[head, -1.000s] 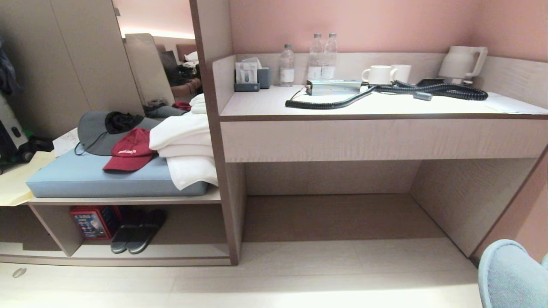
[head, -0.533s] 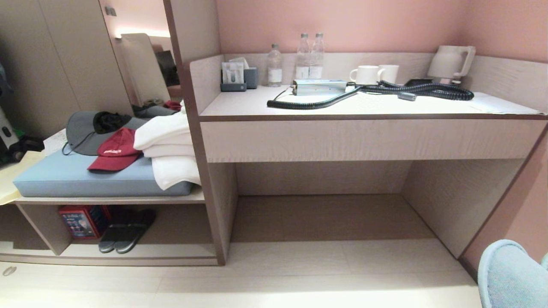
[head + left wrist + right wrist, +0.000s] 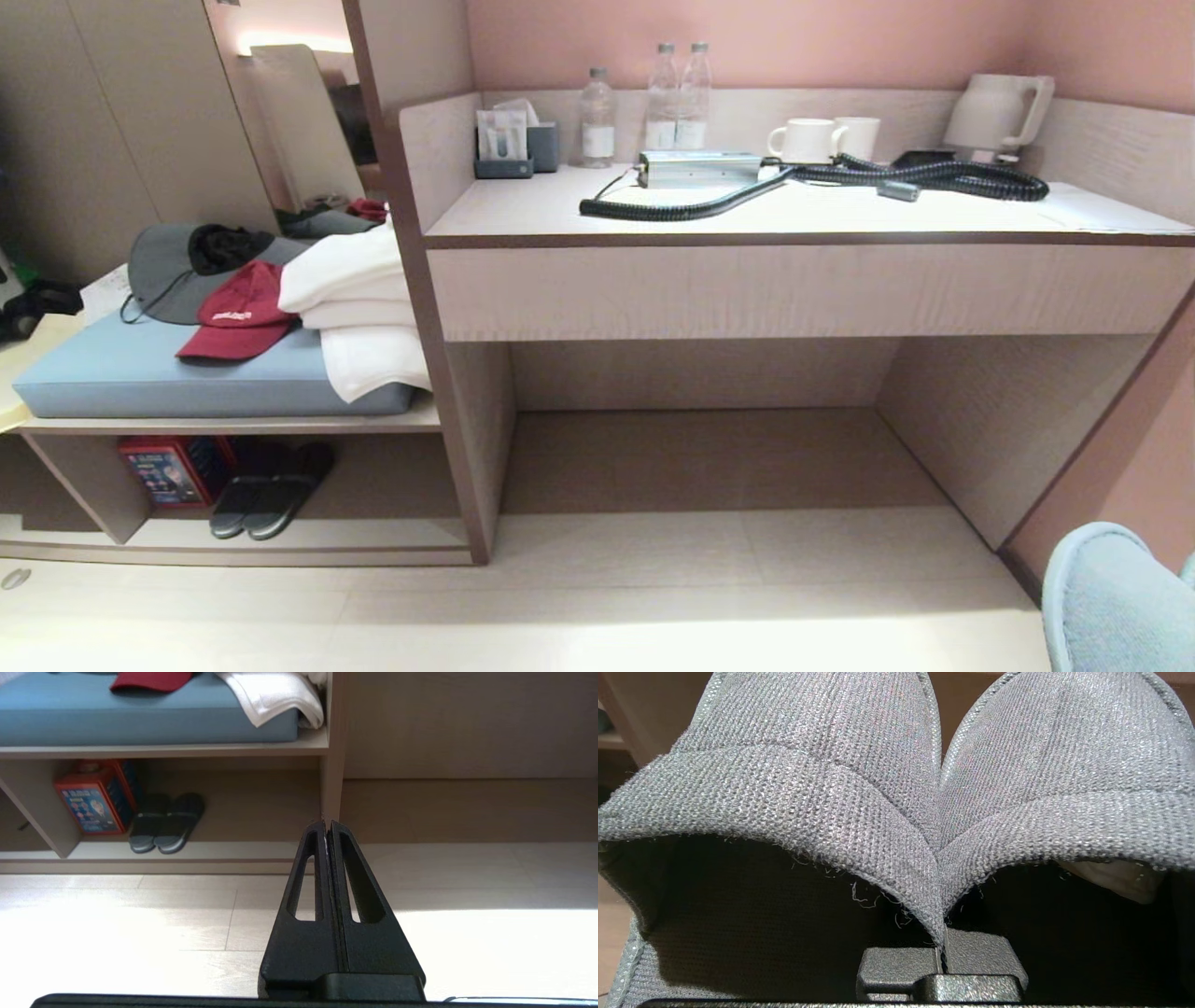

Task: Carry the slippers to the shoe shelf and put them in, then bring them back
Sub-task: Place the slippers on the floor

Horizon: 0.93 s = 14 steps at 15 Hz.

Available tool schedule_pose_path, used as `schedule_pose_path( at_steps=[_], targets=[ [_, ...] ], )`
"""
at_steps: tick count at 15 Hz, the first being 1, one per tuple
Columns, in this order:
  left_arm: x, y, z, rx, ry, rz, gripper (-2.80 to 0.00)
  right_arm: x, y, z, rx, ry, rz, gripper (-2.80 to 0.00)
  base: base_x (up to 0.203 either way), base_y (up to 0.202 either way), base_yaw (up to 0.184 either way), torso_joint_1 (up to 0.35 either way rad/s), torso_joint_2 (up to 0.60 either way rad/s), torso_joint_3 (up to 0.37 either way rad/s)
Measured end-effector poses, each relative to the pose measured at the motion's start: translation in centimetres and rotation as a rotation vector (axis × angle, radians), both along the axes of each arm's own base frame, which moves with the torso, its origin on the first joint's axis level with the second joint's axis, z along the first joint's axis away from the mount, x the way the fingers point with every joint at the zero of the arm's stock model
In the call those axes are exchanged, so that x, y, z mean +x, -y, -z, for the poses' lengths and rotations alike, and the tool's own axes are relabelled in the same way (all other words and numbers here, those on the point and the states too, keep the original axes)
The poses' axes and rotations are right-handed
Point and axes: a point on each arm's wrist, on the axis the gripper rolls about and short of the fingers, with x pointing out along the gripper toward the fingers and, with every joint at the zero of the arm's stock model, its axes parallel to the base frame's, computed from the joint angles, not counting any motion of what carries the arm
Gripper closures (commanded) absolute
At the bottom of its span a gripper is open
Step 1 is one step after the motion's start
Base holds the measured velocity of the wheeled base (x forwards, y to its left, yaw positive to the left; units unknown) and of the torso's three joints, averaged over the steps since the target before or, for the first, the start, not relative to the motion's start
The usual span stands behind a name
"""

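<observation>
A pair of grey knit slippers (image 3: 896,779) fills the right wrist view, side by side, toes pointing away. My right gripper (image 3: 941,952) is shut on their two inner edges, pinched together. One pale blue-grey slipper (image 3: 1111,597) shows at the head view's lower right corner. The shoe shelf (image 3: 308,535) is the low open cubby at the left, under the cushioned bench. My left gripper (image 3: 327,828) is shut and empty, held above the floor and pointing at the foot of the upright divider (image 3: 331,788).
A dark pair of slip-ons (image 3: 271,490) and a red box (image 3: 163,471) lie inside the cubby. Caps (image 3: 229,317) and white towels (image 3: 359,308) sit on the blue cushion (image 3: 168,378). The desk counter (image 3: 794,215) carries bottles, mugs, a kettle and a coiled cable.
The whole head view has shifted: the furniture slid left and a little up in the picture, so the camera moved. Nothing on the shelf or counter moved by itself.
</observation>
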Motion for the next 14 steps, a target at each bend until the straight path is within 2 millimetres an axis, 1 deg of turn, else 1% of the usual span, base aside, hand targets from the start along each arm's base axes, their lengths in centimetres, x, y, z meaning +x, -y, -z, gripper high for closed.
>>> schedule_pose_path(
  at_steps=[14],
  targets=[
    [0.00,0.00,0.00,0.000,0.000,-0.001,0.00,0.00,0.00,0.00,0.000,0.000,-0.001,0.00,0.000,0.000,0.000,0.004,0.00,-0.197]
  ],
)
